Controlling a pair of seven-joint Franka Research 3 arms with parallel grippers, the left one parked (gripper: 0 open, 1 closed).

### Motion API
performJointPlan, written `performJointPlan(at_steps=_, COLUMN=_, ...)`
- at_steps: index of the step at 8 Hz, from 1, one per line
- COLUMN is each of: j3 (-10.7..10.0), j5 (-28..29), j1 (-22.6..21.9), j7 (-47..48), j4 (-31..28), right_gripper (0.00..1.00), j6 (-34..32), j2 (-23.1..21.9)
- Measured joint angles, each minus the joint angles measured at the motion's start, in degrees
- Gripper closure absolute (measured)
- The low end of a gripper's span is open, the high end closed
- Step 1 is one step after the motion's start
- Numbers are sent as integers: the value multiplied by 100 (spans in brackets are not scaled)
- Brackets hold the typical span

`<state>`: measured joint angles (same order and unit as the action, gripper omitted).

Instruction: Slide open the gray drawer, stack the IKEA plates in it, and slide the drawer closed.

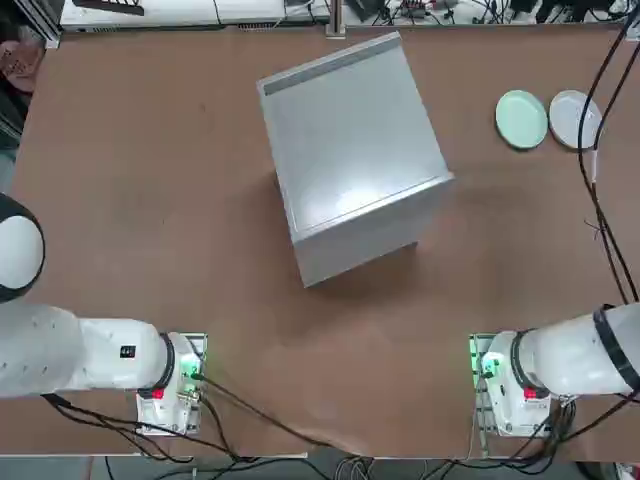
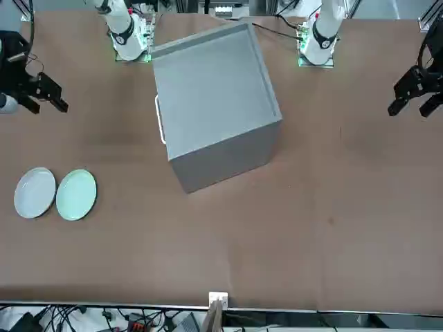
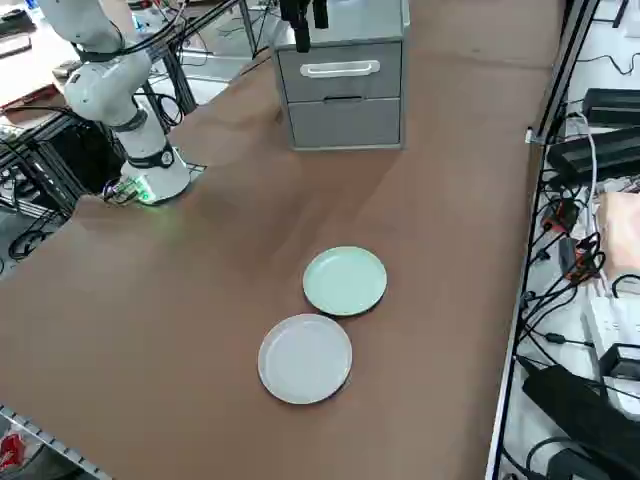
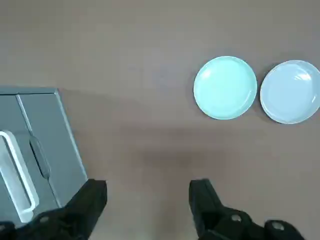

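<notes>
From my remote seat I see brown surface (image 1: 500, 240) stretching between the gray cabinet (image 1: 355, 125) and the two plates, and more of it from the plates toward the right arm's base (image 1: 510, 385). The plates lie near the surface's far edge, on my right side. The cabinet stands to their left, well apart from them.

My right end effector (image 4: 149, 184) hangs above the surface on the right side, released, its two fingers spread wide with only air between them. The mint green plate (image 4: 225, 88) and the white plate (image 4: 290, 92) lie ahead of its fingertips in the wrist view, apart from them. Both plates rest flat and upright just beside each other, mint nearer the cabinet, white farther right.

The gray drawer (image 3: 340, 72) sits closed in the cabinet, above a lower drawer front (image 3: 346, 123). Its front faces right and slightly away from the bases. The white handle (image 3: 341, 69) runs lengthwise across that front, level with the surface. The cabinet is turned askew to the surface's edges.
</notes>
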<state>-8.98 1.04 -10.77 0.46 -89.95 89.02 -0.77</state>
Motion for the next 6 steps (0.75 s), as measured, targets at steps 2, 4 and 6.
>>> performJointPlan(at_steps=2, j3=0, j5=-12, j1=0, j7=-29, j4=0, right_gripper=0, j6=-6, j2=0)
performJointPlan(at_steps=4, j3=0, j5=-12, j1=0, j7=-29, j4=0, right_gripper=0, j6=-7, j2=1)
performJointPlan(at_steps=6, j3=7, j5=-6, j1=-10, j7=-13, j4=0, right_gripper=0, j6=-7, j2=2)
